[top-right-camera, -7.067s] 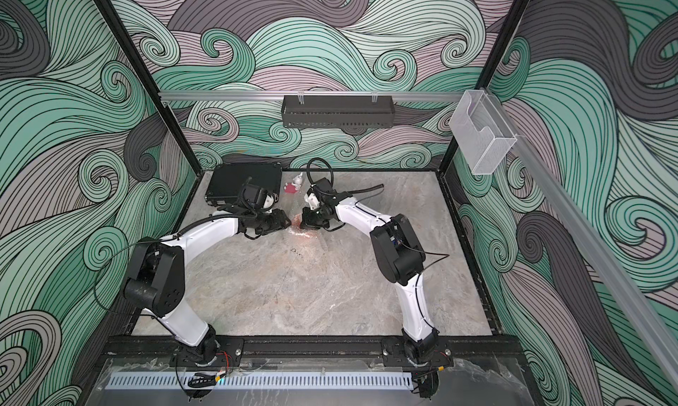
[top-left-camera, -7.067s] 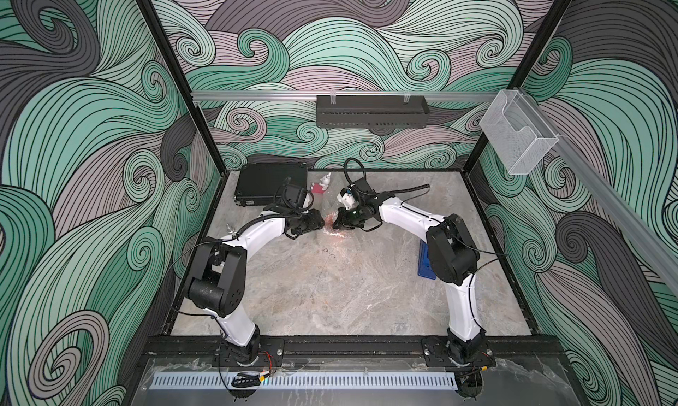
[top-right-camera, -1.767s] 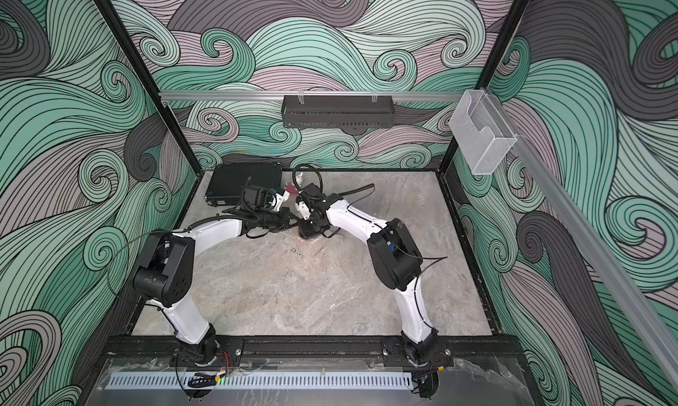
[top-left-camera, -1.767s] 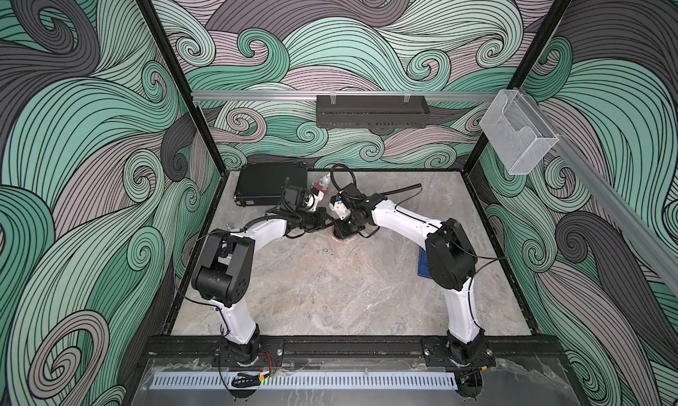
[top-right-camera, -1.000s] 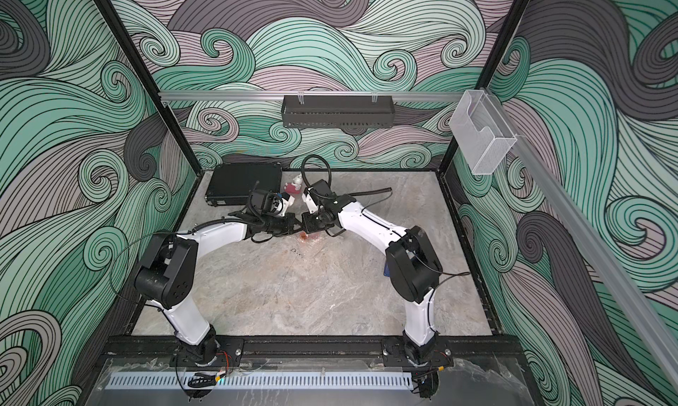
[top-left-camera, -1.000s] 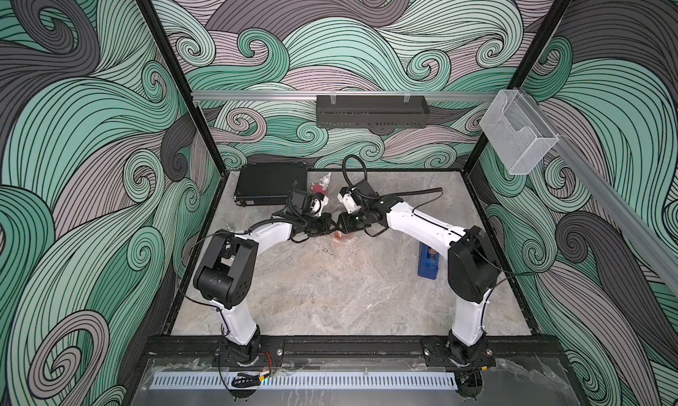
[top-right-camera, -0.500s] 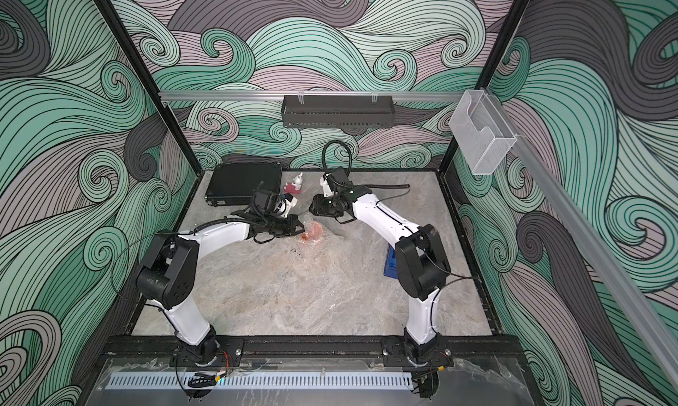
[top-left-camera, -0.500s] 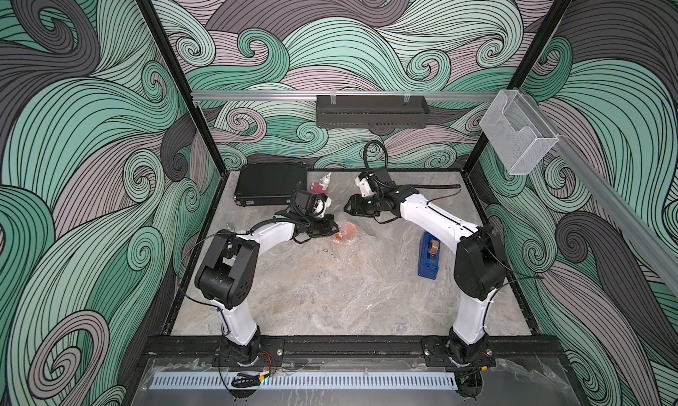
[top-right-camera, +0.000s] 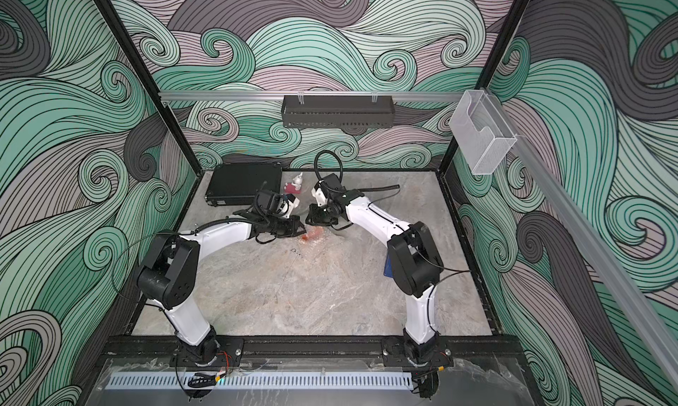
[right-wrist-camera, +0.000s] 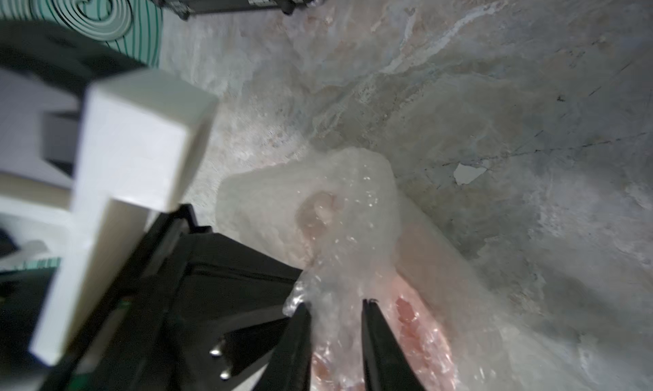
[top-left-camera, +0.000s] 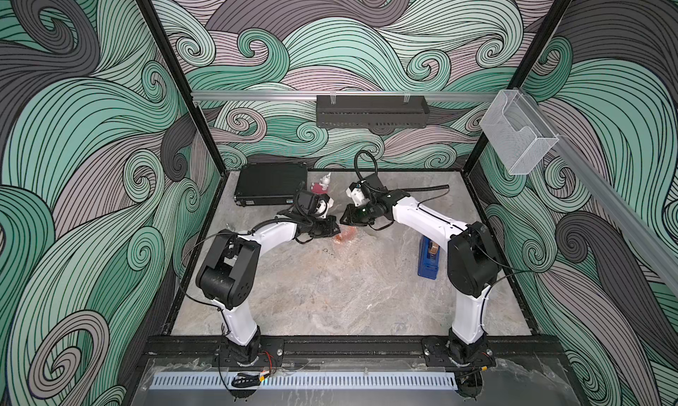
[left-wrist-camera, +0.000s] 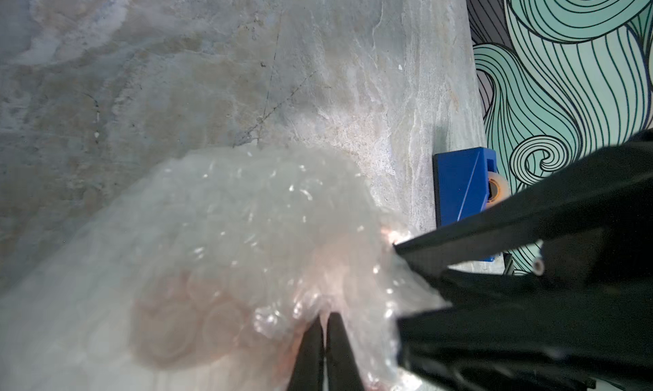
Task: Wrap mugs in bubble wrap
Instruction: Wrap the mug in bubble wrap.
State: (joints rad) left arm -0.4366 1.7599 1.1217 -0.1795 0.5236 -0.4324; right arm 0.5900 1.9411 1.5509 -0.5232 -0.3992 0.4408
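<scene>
The orange mug (top-left-camera: 345,234) (top-right-camera: 314,234) lies on the marble table near the back, showing only as an orange tint (left-wrist-camera: 176,329) (right-wrist-camera: 417,322) through the bubble wrap (left-wrist-camera: 229,230) (right-wrist-camera: 318,209) bunched over it. My left gripper (top-left-camera: 334,228) (top-right-camera: 302,229) (left-wrist-camera: 325,318) is shut on a fold of the wrap at the mug's left side. Opposite it, tip to tip, is my right gripper (top-left-camera: 343,220) (top-right-camera: 310,220) (right-wrist-camera: 334,302). Its jaws stand a little apart with a thick bunch of wrap filling the gap between them.
A blue tape dispenser (top-left-camera: 427,259) (left-wrist-camera: 459,187) stands by the right arm. A black case (top-left-camera: 271,183) and a small red-and-white figurine (top-left-camera: 322,185) (top-right-camera: 295,185) sit at the back left, just behind both grippers. The side walls stand close.
My right gripper came back from behind and to the right, down to the wrapped mug, and its jaws narrowed onto the wrap. The left gripper kept its hold and hardly moved.
</scene>
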